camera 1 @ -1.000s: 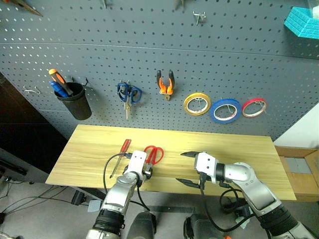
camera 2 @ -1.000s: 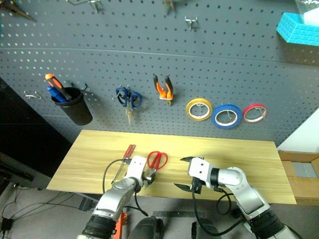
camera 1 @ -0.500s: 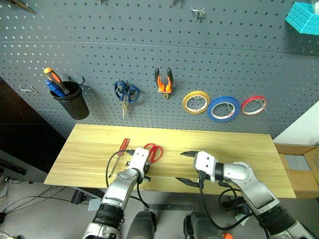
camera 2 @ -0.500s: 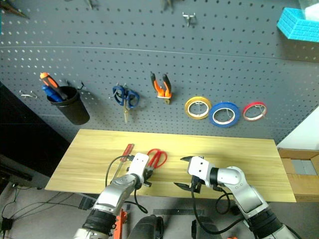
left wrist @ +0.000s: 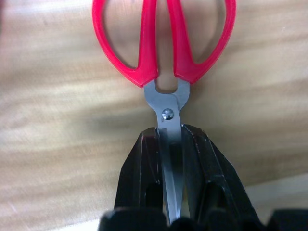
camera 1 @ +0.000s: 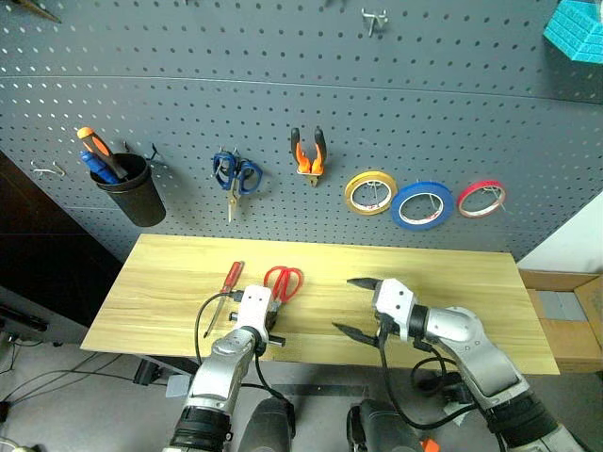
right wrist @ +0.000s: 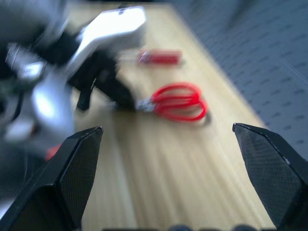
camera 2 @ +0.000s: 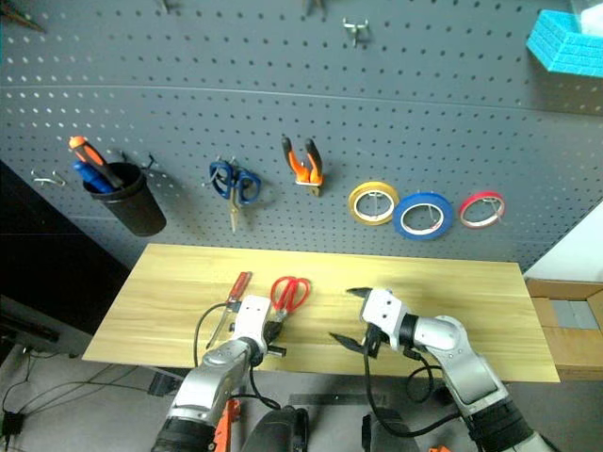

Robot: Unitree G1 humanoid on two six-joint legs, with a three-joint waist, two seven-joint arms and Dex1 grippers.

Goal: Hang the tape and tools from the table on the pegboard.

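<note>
Left pincer (left wrist: 171,180) just clamped shut on red-handled steel scissors' (camera 1: 282,281) blades, near-left on light wooden counter (camera 1: 452,282); lift comes next. Right pincer (camera 1: 362,306) hovers wide, empty, just right.

The tabletop (camera 1: 452,273) is a light wooden rectangle with visible grain, standing against the pegboard (camera 1: 424,113). Two things are on it, both toward its left half. A screwdriver (camera 1: 226,287) with a red handle lies at a slant, handle toward the pegboard. Just beside it, to its right, are the red scissors (camera 1: 282,281), handles toward the pegboard; their blades are pinched between the fingers of the left claw (left wrist: 171,159) at the front edge, so whether they rest flat on the wood cannot be told. The right half is bare wood.
</note>
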